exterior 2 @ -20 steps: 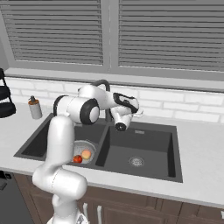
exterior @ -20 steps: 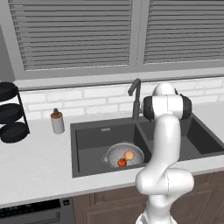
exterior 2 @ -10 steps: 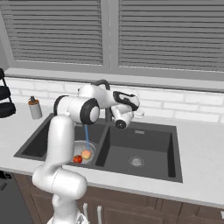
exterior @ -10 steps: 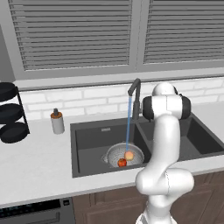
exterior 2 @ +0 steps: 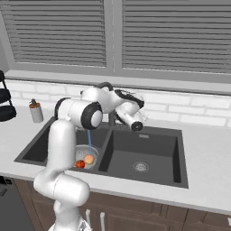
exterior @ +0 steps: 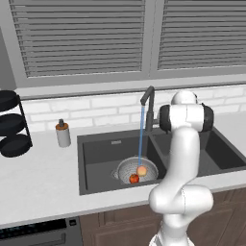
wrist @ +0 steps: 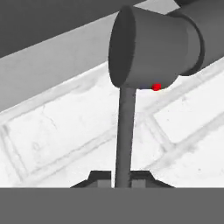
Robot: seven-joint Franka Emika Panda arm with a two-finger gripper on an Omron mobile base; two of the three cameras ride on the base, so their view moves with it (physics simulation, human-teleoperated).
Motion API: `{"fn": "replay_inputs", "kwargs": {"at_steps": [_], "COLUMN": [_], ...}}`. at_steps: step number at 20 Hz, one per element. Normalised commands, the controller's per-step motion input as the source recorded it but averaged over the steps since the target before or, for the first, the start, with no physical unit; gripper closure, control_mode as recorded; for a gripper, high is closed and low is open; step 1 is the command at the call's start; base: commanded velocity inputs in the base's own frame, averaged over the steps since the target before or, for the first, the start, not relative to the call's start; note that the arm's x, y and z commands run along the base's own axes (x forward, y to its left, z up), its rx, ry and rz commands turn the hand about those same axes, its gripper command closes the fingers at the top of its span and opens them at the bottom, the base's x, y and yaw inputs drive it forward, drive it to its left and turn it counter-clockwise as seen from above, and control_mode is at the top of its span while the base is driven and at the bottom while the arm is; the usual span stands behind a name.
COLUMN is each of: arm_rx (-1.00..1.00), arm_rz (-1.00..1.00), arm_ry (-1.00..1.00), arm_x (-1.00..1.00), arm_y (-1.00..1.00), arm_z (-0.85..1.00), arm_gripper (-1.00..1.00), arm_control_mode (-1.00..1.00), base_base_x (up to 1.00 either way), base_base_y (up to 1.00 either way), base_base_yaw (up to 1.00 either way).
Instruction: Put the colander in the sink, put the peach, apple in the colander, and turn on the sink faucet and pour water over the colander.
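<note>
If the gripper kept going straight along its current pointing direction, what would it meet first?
Probably the sink faucet: its thin lever runs between the gripper's fingertips, with the dark body just ahead. The white brick backsplash lies beyond, though depth is unclear.

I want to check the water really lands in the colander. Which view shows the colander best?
The left base view: the colander sits unobstructed in the sink's left basin, water falling onto it. The right base view has the arm partly covering it.
</note>
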Motion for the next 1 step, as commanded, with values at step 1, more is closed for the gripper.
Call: {"fn": "replay_inputs", "kwargs": {"at_steps": [1], "arm_rx": [0.44], "arm_rz": [0.31], "arm_ry": [0.0], "arm_x": [-0.79], "arm_y": [-0.85], "arm_z": [0.69], "arm_gripper": [1.0], "arm_control_mode": [-1.0], "base_base_x": [0.0], "base_base_y": [0.0], "base_base_yaw": [0.0]}}
